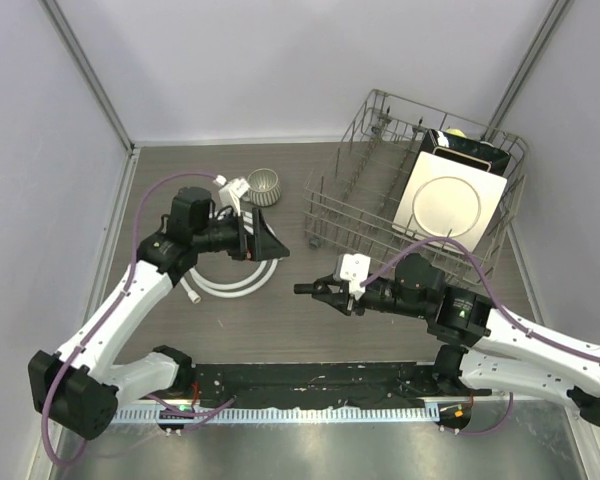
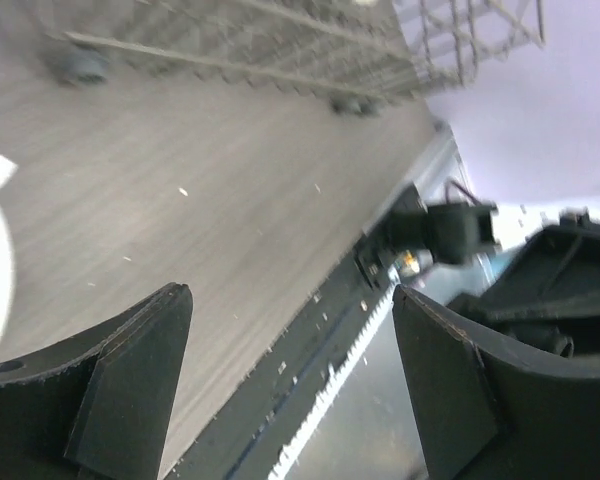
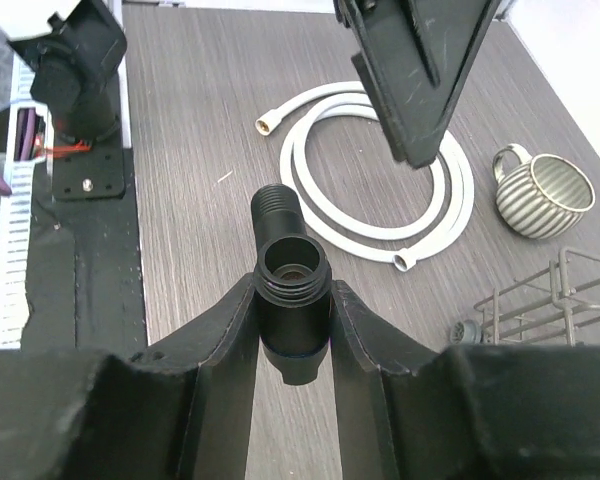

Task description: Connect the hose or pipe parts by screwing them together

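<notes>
- Fitting (image 3: 292,290): black, T-shaped, clamped in the right gripper (image 1: 330,290) and held clear of the table (image 1: 280,340). One threaded port faces the wrist camera, and a second threaded stub points ahead toward the left arm. My judgement is that you hold it this way so an open thread is offered to a hose nut
- Hose (image 1: 235,285): white, coiled flat on the table below the left gripper (image 1: 265,240), gripped by nothing. One end nut (image 3: 265,125) lies on the side of the coil nearer the arm bases. The other sits at the coil's edge nearest the fitting
- Left gripper: jaws wide apart with nothing between them, hanging over the coil. Its wrist view shows bare table between the fingers and only a sliver of hose at the left edge of the frame
- Progress, as judged: nothing is screwed together yet, and hose and fitting lie apart
- Next move, as judged: take the hose at or just behind an end nut, not mid-coil, because the nut must meet the thread
- Risk: the coil looks springy and may drag along when you lift one end. Squaring the nut to the thread is likely the fiddly part
- Mug (image 3: 542,195) stands just beyond the coil. Rack (image 1: 420,190) with plate (image 1: 450,205) sits on the right arm's side, so neither blocks you
</notes>
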